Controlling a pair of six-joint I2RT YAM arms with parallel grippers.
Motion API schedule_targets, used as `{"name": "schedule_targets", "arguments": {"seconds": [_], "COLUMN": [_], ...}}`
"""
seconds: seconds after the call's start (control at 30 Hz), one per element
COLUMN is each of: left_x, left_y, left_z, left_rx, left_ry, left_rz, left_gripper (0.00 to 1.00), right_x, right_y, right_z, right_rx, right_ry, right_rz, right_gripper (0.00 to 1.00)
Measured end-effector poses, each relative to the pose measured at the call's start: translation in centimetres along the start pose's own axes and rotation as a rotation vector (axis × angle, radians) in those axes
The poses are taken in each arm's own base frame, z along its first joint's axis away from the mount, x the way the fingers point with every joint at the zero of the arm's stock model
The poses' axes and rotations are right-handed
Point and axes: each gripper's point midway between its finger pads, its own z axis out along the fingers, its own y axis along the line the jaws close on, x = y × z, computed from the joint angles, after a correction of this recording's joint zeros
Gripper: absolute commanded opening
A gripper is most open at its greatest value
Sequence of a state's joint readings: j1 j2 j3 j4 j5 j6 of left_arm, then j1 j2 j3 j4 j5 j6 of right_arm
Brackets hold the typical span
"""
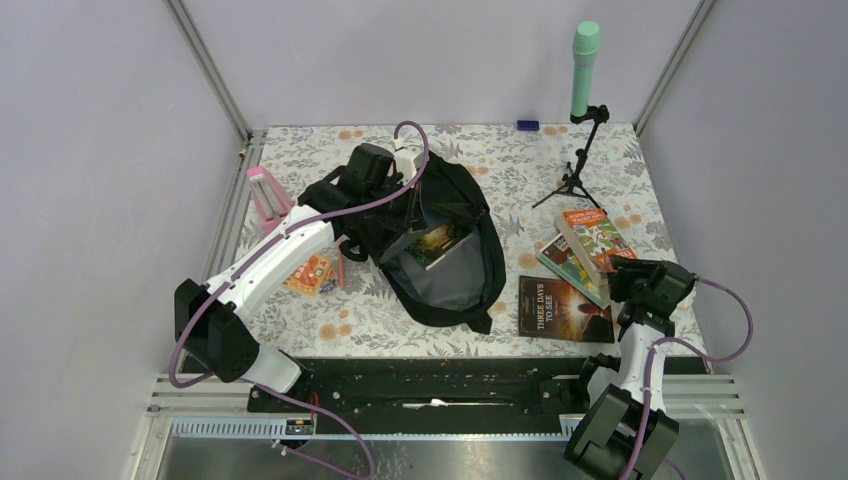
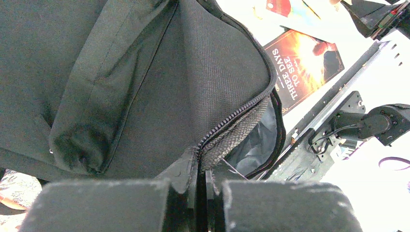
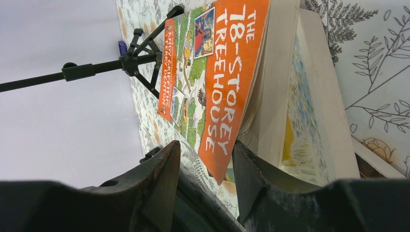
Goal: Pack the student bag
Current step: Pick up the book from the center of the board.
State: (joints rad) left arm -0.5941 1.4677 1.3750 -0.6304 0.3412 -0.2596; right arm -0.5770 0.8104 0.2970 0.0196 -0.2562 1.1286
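The student bag (image 1: 455, 262) lies unzipped mid-table, its grey lining and a book (image 1: 437, 243) showing inside. My left gripper (image 1: 405, 205) is shut on the bag's zip edge (image 2: 227, 123) and holds the flap up; in the left wrist view the left gripper (image 2: 205, 186) pinches the black fabric. An orange "78-Storey Treehouse" book (image 3: 227, 87) tops a stack (image 1: 590, 240) at the right. My right gripper (image 3: 205, 164) is open, one finger on each side of that book's near cover corner, with gaps showing. "Three Days to See" (image 1: 563, 308) lies flat beside the stack.
A small tripod (image 1: 577, 175) with a mint-green cylinder (image 1: 585, 60) stands at the back right, close to the book stack. A pink object (image 1: 265, 195), an orange box (image 1: 310, 273) and a red pen (image 1: 340, 268) lie left of the bag. Walls enclose three sides.
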Motion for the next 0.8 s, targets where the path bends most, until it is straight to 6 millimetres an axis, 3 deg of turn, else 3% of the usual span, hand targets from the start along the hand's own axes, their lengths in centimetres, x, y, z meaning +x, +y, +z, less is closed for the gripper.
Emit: {"name": "schedule_targets", "arguments": {"seconds": [0.3, 0.47, 0.8], "left_x": [0.0, 0.0, 0.1], "left_y": [0.0, 0.0, 0.1], "left_z": [0.0, 0.0, 0.2], "left_rx": [0.003, 0.005, 0.008], "left_ry": [0.001, 0.002, 0.007], "left_rz": [-0.001, -0.002, -0.005], "left_gripper": [0.0, 0.0, 0.0], "right_x": [0.1, -0.1, -0.2], "right_y": [-0.6, 0.1, 0.2], "right_z": [0.4, 0.4, 0.8], "right_rx": [-0.012, -0.042, -0.058], "right_ry": [-0.008, -0.019, -0.024], "right_rz": [0.032, 0.048, 0.092], "right_gripper": [0.42, 0.39, 0.38]}}
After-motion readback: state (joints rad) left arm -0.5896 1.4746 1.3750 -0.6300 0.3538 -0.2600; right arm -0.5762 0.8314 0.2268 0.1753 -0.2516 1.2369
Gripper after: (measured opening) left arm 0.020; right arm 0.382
